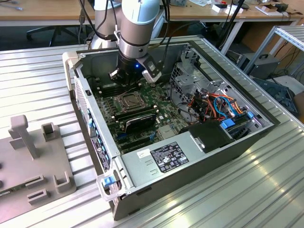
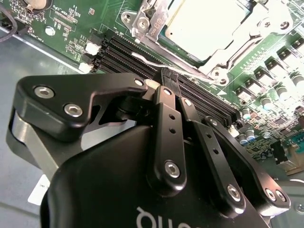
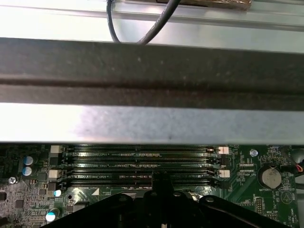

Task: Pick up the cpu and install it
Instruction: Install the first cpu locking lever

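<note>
**A:** Black, the gripper [image 2: 167,76], with its fingertips pressed together. I see nothing pinched between them.

**B:** So it carries no chip?

**A:** None that I can make out. In both wrist views the tips hang low over the memory slots [image 3: 137,164], at the side of the bank nearest the socket.

**B:** Where is the cpu, then?

**A:** The cpu [image 2: 204,26] lies flat inside the socket frame [image 2: 152,19], its dull silver top facing up. From the fingertips it is just across the last slot, near but apart.

**B:** Anything between the two?

**A:** A thin wire lever [image 2: 190,71] runs along the socket's edge, close under the tips. I cannot tell whether they touch it.

**B:** Which way does the chip's long axis run?

**A:** It is square, so it has no long axis. Its edges run parallel to the slots.

**B:** And from farther off?

**A:** In the exterior view the gripper [image 1: 127,81] is down inside the computer case [image 1: 88,102]. The socket is just beside it, on the side toward the power supply [image 1: 137,171].

**B:** How far along is the work?

**A:** I judge the chip is seated in its socket and the gripper is empty beside it. I cannot tell whether the frame is clamped down.
</note>
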`<state>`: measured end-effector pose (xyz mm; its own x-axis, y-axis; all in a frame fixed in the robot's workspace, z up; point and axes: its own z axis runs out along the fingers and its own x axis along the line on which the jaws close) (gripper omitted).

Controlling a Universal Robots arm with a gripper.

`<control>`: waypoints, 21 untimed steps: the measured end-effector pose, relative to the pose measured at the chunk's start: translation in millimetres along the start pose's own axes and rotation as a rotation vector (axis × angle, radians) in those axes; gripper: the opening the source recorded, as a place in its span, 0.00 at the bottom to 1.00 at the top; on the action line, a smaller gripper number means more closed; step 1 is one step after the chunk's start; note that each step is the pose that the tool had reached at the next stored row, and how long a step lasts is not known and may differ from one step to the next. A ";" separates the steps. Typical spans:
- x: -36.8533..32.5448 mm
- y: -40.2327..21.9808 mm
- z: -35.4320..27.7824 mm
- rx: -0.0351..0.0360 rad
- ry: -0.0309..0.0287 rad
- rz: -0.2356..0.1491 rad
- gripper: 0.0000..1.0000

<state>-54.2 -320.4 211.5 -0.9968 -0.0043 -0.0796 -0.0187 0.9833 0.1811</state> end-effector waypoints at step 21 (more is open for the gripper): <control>-7.4 -0.8 4.3 0.0000 -0.0002 0.000 0.11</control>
<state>-46.4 -320.4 207.7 -0.9968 -0.0040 -0.0797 -0.0184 0.9833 0.1811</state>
